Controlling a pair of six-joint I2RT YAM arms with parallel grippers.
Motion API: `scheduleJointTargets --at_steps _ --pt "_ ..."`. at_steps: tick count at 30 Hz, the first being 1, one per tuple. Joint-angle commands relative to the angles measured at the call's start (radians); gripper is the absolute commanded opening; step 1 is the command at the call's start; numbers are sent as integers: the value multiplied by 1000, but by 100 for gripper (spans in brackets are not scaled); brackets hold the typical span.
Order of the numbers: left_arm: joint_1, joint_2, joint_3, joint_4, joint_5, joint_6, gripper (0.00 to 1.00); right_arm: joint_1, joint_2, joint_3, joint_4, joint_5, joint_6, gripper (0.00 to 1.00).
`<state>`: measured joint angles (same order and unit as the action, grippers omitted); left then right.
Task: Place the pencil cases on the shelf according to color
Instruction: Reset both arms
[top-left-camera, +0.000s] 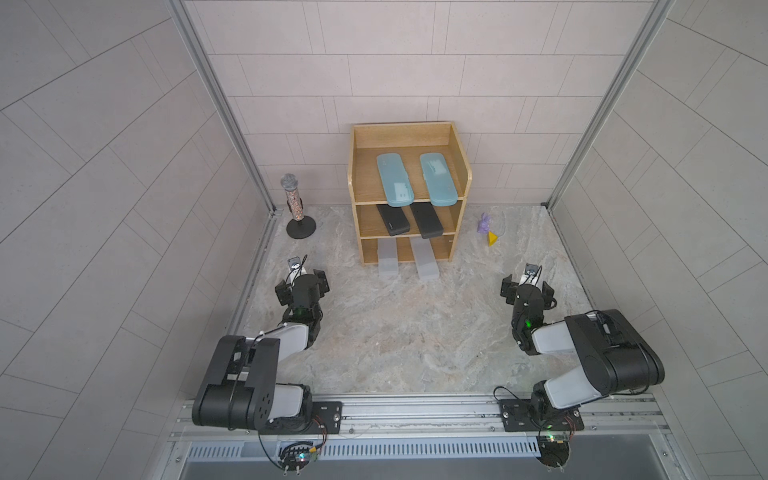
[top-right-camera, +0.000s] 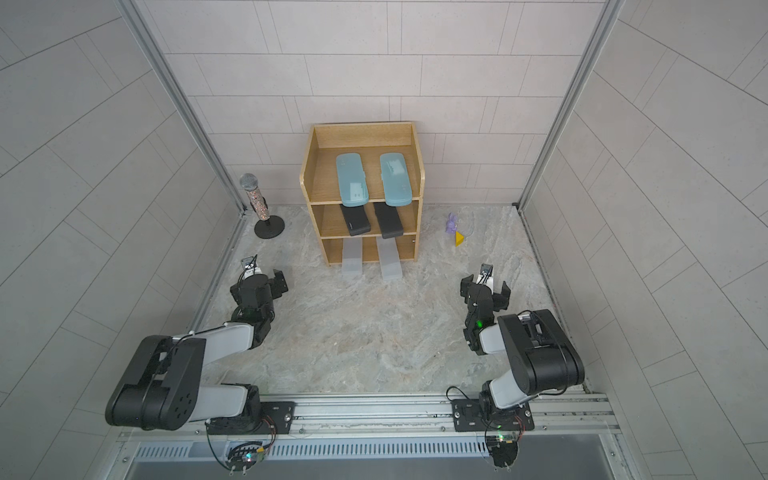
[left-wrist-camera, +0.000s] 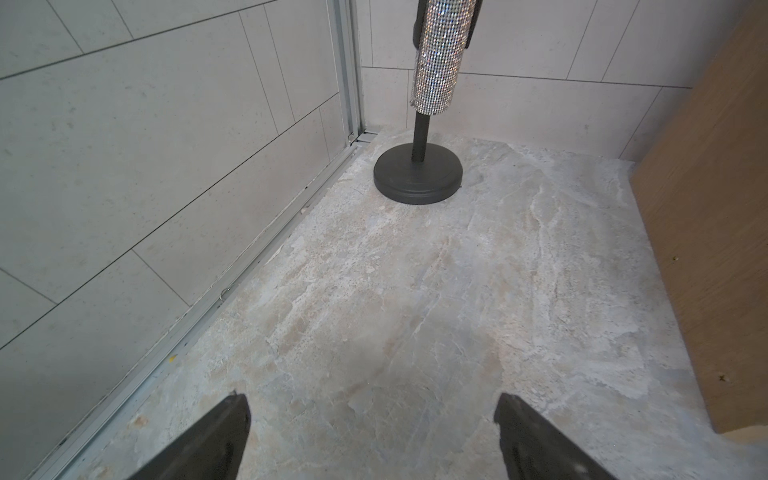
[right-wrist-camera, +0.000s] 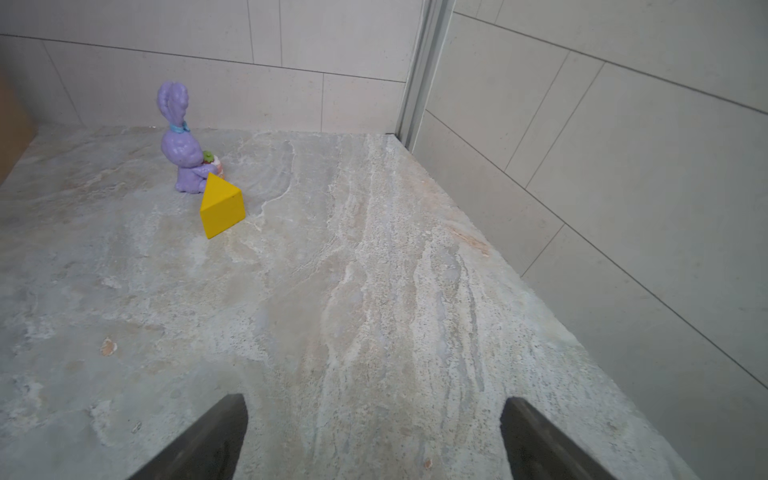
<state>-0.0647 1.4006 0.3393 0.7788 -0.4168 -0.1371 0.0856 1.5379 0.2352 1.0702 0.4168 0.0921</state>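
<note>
The shelf (top-left-camera: 401, 135) was filled by colour; the left pincer (left-wrist-camera: 372, 403) and right pincer (right-wrist-camera: 374, 405) were spread apart, nothing held.
The blue pencil cases (top-left-camera: 395, 179) were laid side by side on the top tier, the black pencil cases (top-left-camera: 393, 220) on the middle tier and the whitish pencil cases (top-left-camera: 387, 259) on the bottom tier, near ends jutting past the front edge. Both pincers were held over the worktop (top-left-camera: 395, 332), apart from the shelf.

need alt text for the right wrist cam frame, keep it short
The right tool hangs open and empty over the stone-patterned table. Ahead, near the tiled back wall, a purple rabbit figure stands with a yellow wedge block close beside it.
</note>
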Motion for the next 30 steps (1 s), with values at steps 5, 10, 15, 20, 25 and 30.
scheduleJointTargets --at_steps 5,10,15,20,25,30 --pt "21 102 43 31 62 31 100 -16 4 79 -64 -64 6 100" --pt "19 126 75 5 108 66 100 -21 26 123 -113 -59 8 100" --pt "17 167 26 174 114 82 100 -19 36 118 -81 -56 2 100" --pt "18 145 39 111 123 76 100 -18 36 114 -73 -55 -1 100" --pt "19 170 54 121 296 149 100 -19 36 116 -75 -55 -2 100" --pt "19 165 57 108 288 142 100 -18 36 115 -75 -55 0 100"
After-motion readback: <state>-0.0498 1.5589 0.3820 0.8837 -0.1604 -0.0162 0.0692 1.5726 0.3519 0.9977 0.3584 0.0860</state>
